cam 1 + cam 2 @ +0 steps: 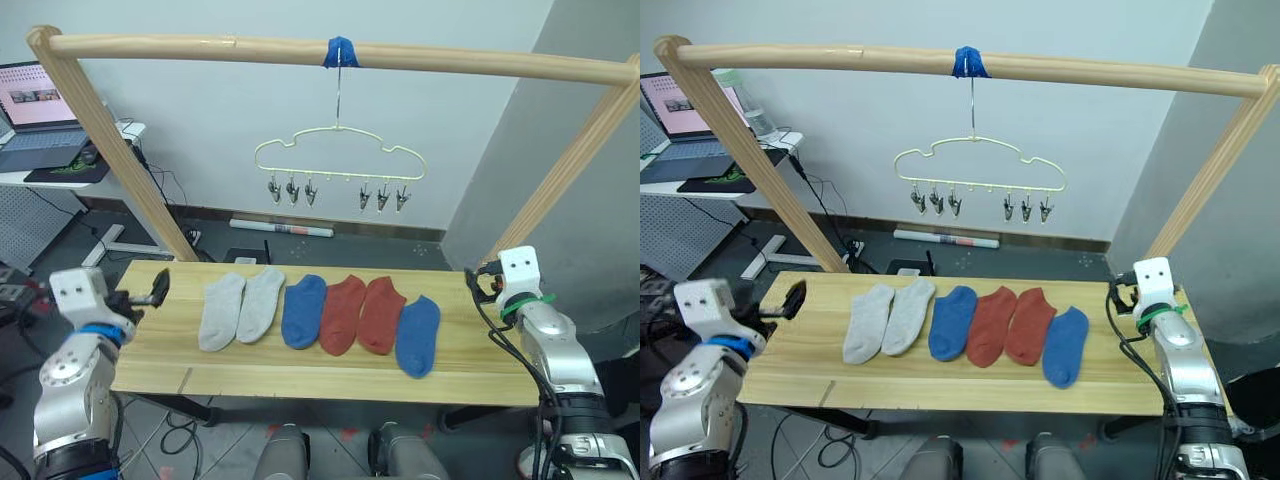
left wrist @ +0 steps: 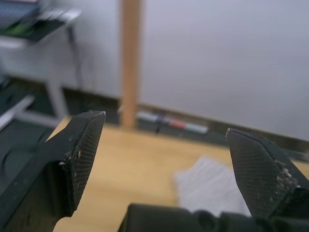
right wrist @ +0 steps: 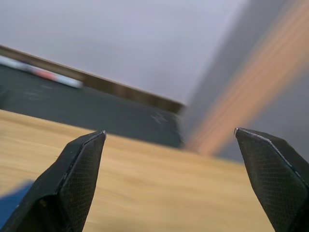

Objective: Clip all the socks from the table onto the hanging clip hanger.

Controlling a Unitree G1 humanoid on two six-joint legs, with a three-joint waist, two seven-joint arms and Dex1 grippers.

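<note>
Wooden rail (image 1: 340, 52), thick and round on slanted posts, spans the scene above the table (image 1: 300, 375). From its blue-taped middle hangs the clip hanger (image 1: 338, 160), its six clips bare. On the light plank tabletop six socks (image 1: 320, 312) lie side by side in a row: two grey, one blue, two rust red, one blue. Far left, a white desk (image 1: 60, 175) carries an open laptop (image 1: 35, 110); cables trail on the floor beneath. The left gripper (image 2: 164, 159) hovers over the table's left end, fingers wide apart, holding nothing; its wrist view catches a grey sock's cuff end. The right gripper (image 3: 169, 164) sits at the table's right end, fingers likewise spread and empty, a blue sock edge at its view's corner.
</note>
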